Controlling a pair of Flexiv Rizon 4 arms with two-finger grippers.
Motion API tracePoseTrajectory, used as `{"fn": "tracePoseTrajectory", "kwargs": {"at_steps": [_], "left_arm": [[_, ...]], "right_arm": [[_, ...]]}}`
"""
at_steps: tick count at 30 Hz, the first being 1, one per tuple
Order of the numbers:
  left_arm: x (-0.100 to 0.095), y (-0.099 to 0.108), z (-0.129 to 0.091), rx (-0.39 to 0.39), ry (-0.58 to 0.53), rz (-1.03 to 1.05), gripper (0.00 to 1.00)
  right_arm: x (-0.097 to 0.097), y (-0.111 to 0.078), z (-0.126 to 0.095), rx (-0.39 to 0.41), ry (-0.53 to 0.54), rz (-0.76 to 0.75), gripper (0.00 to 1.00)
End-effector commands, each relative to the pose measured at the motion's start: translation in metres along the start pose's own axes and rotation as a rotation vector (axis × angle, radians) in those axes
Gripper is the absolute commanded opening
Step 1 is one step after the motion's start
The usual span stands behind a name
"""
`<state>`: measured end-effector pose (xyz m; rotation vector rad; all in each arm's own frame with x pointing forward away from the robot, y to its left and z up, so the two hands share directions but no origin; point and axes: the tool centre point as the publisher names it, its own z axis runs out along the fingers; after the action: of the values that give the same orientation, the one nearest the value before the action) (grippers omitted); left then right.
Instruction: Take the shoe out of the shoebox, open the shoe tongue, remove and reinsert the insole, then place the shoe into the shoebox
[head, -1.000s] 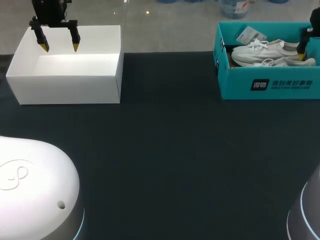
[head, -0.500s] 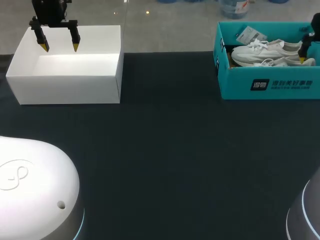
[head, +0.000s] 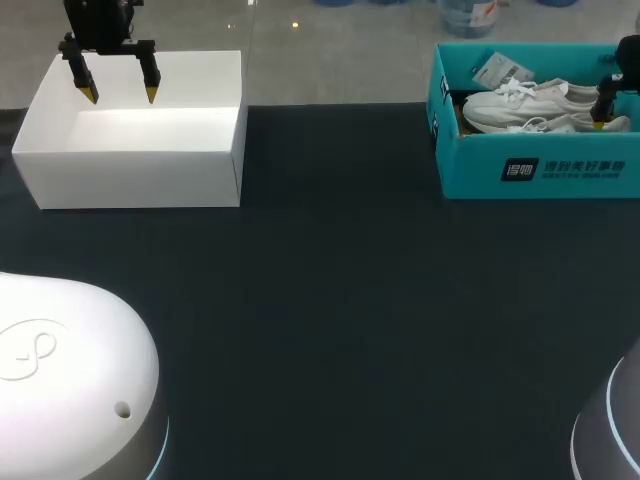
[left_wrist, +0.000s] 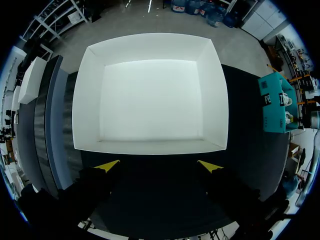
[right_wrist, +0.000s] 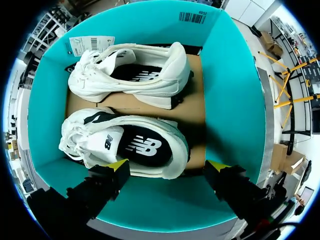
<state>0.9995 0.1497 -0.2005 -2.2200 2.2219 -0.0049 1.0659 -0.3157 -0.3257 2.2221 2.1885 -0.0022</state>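
A teal shoebox (head: 530, 172) stands at the table's back right with a pair of white sneakers (head: 530, 100) lying in it. In the right wrist view the nearer sneaker (right_wrist: 125, 145) lies just ahead of my right gripper (right_wrist: 169, 166). The other sneaker (right_wrist: 130, 75) stands upright beyond it. The right gripper is open and holds nothing, hanging over the box's near wall (right_wrist: 150, 210) by the nearer sneaker's heel. My left gripper (head: 118, 95) is open and empty above the white box (head: 130, 150) at the back left.
The white box (left_wrist: 150, 100) has nothing in it and lies ahead of my left gripper (left_wrist: 159, 166). A paper tag (right_wrist: 90, 45) lies in the far corner of the shoebox. Dark tabletop (head: 340, 300) stretches between the two boxes.
My right gripper has sunk slightly lower over the shoebox, toward the sneakers. The left arm has not moved.
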Motion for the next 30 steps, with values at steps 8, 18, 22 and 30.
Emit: {"fn": "tracePoseTrajectory", "kwargs": {"at_steps": [8, 18, 22, 30], "left_arm": [[0.000, 0.000, 0.000, -0.002, -0.001, 0.000, 1.00], [0.000, 0.000, 0.000, -0.002, -0.001, 0.000, 1.00], [0.000, 0.000, 0.000, -0.002, -0.001, 0.000, 1.00], [0.000, 0.000, 0.000, -0.002, -0.001, 0.000, 1.00]], "right_arm": [[-0.004, 0.010, 0.010, 0.004, 0.019, -0.010, 1.00], [-0.003, 0.010, 0.016, 0.010, 0.031, -0.012, 1.00], [-0.004, 0.010, 0.015, 0.008, 0.033, -0.011, 1.00], [-0.004, 0.008, 0.017, 0.009, 0.039, -0.013, 1.00]]}}
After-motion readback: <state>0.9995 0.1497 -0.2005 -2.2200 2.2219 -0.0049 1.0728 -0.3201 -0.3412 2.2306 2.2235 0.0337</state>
